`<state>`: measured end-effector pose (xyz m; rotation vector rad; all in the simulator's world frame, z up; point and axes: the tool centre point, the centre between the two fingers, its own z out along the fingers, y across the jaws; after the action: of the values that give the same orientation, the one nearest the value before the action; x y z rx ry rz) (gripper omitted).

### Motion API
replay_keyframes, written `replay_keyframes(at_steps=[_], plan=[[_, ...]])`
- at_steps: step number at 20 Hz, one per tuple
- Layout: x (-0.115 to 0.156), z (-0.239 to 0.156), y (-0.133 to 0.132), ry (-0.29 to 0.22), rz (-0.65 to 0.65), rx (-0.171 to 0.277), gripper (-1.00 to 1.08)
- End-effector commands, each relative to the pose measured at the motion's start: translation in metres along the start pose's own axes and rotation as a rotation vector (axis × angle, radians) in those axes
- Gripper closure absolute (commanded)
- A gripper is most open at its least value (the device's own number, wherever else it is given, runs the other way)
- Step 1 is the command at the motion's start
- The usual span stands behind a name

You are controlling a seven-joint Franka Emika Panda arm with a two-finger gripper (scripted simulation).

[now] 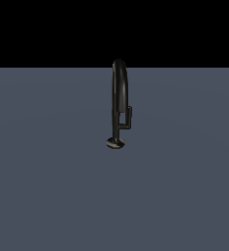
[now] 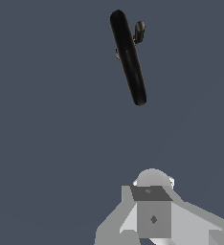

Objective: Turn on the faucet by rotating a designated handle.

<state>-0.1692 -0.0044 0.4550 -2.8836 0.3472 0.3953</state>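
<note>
The faucet (image 1: 119, 93) is a slim glossy black arched tube on a thin stem with a small round base disc (image 1: 115, 142), standing on a flat grey-blue surface. The handle (image 1: 129, 115), a short black bar on a small side arm, branches off the stem toward the exterior view's right. In the wrist view the faucet (image 2: 128, 57) is seen from above as a long black bar, with the handle (image 2: 139, 31) poking out beside it. My gripper (image 2: 152, 194) is well apart from the faucet. Its grey fingers sit pressed together, shut on nothing. Neither the arm nor the gripper shows in the exterior view.
The grey-blue floor (image 1: 48, 186) stretches flat all around the faucet, ending at a black background (image 1: 48, 29) behind it.
</note>
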Motion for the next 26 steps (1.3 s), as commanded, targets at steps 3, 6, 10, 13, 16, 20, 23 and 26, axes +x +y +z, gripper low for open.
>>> replay_keyframes(at_steps=[3,6,10,13,16,20,23,26], plan=[[0.027,0.003,-0.003,-0.065,0.061,0.059,1.08],[0.045,0.006,-0.004,-0.108,0.101,0.098,1.08],[0.070,0.011,-0.005,-0.168,0.156,0.152,1.08],[0.088,0.016,-0.005,-0.213,0.198,0.194,1.08],[0.107,0.022,-0.004,-0.259,0.240,0.236,1.08],[0.131,0.031,-0.003,-0.322,0.297,0.294,1.08],[0.149,0.040,-0.001,-0.371,0.341,0.338,1.08],[0.168,0.049,0.002,-0.420,0.386,0.384,1.08]])
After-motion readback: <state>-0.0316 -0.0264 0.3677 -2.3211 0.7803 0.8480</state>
